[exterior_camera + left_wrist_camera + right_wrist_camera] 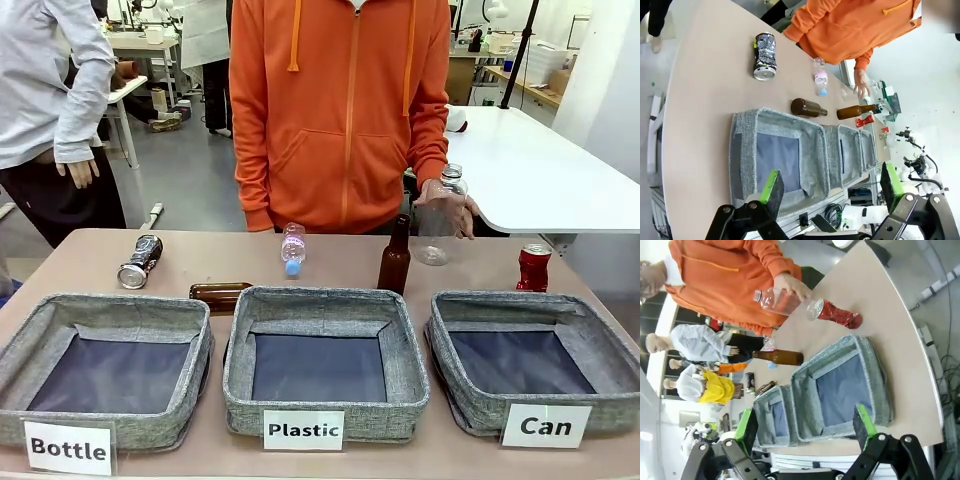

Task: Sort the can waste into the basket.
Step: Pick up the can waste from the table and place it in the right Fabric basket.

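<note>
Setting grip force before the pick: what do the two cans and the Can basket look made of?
Red can: likely thin metal, glossy, sides look dented. Silver can, lying down: metal, bright shiny end, dark print. Can basket: grey woven fabric, matte, dark lining; walls look soft.

Lab room, bright even light. Grey floor, smooth, faint sheen. Tan table across foreground; its edge curves in wrist views. White table behind it at right. Small white desk far left, clutter on floor near it. Black pole slanting at back right. Wooden bench beyond pole, white boxes stacked there. White wall along right edge. Bystander in grey top standing at left.
</note>
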Motion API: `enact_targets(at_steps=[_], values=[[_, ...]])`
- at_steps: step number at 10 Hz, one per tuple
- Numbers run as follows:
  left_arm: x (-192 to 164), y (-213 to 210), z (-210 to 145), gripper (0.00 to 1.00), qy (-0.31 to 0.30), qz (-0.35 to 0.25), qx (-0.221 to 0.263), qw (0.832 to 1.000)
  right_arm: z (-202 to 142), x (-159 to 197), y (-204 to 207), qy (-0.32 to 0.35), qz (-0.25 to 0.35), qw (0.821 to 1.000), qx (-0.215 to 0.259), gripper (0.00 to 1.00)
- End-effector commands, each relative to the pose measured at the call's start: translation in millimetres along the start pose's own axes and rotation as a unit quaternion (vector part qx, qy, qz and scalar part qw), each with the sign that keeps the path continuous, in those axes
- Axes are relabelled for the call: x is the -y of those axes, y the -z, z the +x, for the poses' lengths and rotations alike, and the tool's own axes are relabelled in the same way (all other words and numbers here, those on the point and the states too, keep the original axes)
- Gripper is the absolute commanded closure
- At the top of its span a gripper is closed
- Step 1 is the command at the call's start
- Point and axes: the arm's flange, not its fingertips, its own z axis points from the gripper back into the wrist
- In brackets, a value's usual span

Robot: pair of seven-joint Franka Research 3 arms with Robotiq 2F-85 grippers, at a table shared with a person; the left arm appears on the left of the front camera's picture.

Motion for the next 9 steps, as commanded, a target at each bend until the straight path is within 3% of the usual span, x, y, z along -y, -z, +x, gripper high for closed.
enact_targets(at_steps=[1,3,4,5,6,7,8,9], values=[[-0.9,-0.6,3.4,0.0,0.011,-0.009,0.003,1.0,19.1,0.9,60.2,-0.173,-0.005,0.985,-0.024,0.0],[-0.9,-0.6,3.4,0.0,0.011,-0.009,0.003,1.0,21.3,14.3,123.1,-0.273,-0.027,0.96,-0.054,0.0],[-0.9,-0.6,3.4,0.0,0.011,-0.009,0.003,1.0,18.4,17.5,146.1,-0.331,-0.016,0.942,-0.054,0.0],[-0.9,-0.6,3.4,0.0,0.011,-0.009,0.003,1.0,18.1,18.5,166.1,-0.359,0.032,0.932,-0.051,0.0],[-0.9,-0.6,3.4,0.0,0.011,-0.009,0.003,1.0,18.4,23.8,191.8,-0.368,0.034,0.927,-0.06,0.0],[-0.9,-0.6,3.4,0.0,0.011,-0.009,0.003,1.0,17.5,22.6,199.3,-0.36,-0.012,0.931,-0.054,0.0],[-0.9,-0.6,3.4,0.0,0.011,-0.009,0.003,1.0,21.8,3.4,169.7,-0.36,-0.009,0.929,-0.084,0.0],[-0.9,-0.6,3.4,0.0,0.011,-0.009,0.003,1.0,21.8,3.4,169.7,-0.36,-0.009,0.929,-0.084,0.0]])
